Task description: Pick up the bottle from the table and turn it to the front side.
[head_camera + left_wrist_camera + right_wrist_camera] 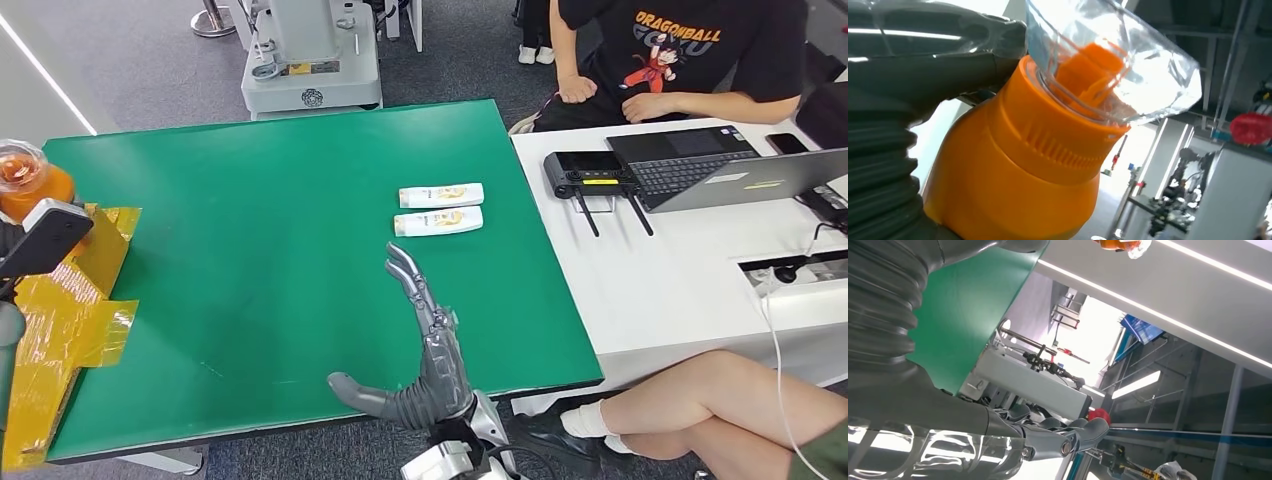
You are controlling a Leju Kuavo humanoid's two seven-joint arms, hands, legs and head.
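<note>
Orange bottle with clear cap, far left edge of head view, raised above table. In left wrist view, large, cap pointing toward upper right.

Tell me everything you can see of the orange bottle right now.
The orange bottle is glossy opaque plastic with a ribbed orange collar and a clear cap over an orange spout. The left hand grips its body and holds it up, off the green table, at the head view's left edge. No label shows.

The right robot hand has dark slender fingers, a grey ribbed cover and a silver wrist.
</note>
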